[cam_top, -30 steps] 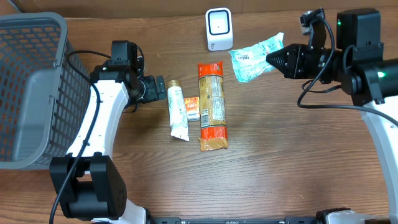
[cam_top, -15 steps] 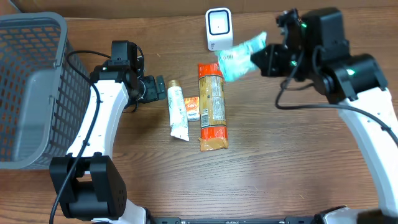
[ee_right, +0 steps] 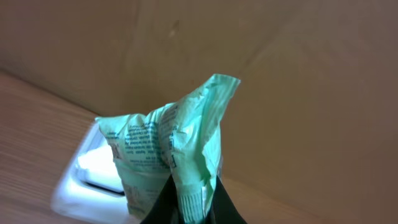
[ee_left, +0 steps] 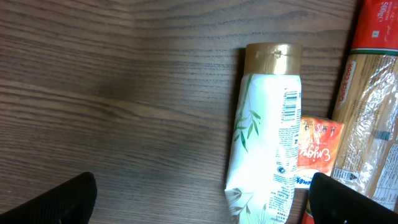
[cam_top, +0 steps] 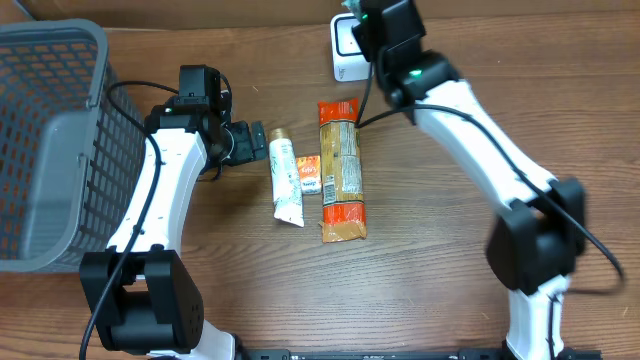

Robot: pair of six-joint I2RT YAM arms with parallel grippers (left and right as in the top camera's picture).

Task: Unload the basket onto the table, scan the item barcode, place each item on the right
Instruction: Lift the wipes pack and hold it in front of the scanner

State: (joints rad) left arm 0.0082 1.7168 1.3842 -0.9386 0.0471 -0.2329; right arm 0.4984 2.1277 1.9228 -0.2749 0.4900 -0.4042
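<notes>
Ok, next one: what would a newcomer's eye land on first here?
The right arm is stretched across the table, its fingers pinching a crumpled green packet right at the white scanner by the far edge. Next comes the big grey basket at the left. After that, the tube and pasta pack lying side by side mid-table.

Overhead looks straight down on whole counter (cam_top: 430,280); left wrist close over tube (ee_left: 264,140), shared with overhead; right wrist near scanner (ee_right: 87,173).
</notes>
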